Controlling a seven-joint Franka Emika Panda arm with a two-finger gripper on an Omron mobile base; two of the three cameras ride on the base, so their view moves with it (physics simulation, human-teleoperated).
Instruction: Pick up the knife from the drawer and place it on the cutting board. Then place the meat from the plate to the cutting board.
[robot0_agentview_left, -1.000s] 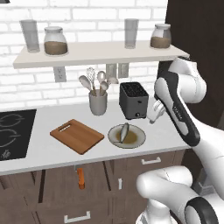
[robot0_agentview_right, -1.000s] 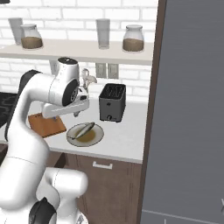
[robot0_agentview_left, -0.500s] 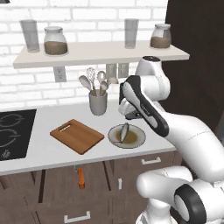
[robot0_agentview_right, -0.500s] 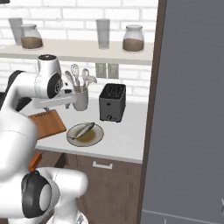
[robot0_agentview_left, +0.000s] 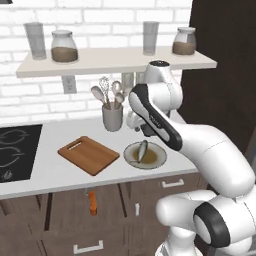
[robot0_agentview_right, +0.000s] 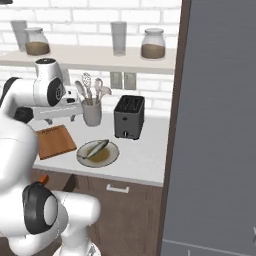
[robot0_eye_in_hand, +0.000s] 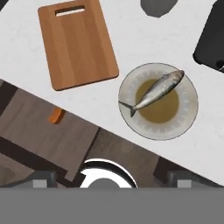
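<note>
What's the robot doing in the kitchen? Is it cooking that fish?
Not cooking yet. Its hand is open and empty, hanging high above the counter. The knife, with its orange handle, lies in the open drawer below. The cutting board has nothing on it, and the fish-like meat lies on the plate beside the board.

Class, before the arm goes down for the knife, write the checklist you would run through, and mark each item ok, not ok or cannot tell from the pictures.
1. Fingers spread and holding nothing: ok; the gripper looks down over the counter.
2. Knife located: ok; its orange handle shows in the drawer below the counter edge.
3. Knife blade free to grasp: cannot tell, only the handle is visible.
4. Cutting board bare for the knife: ok.
5. Meat on the plate: ok, lying across the centre.
6. Drawer open wide enough: cannot tell.
</note>
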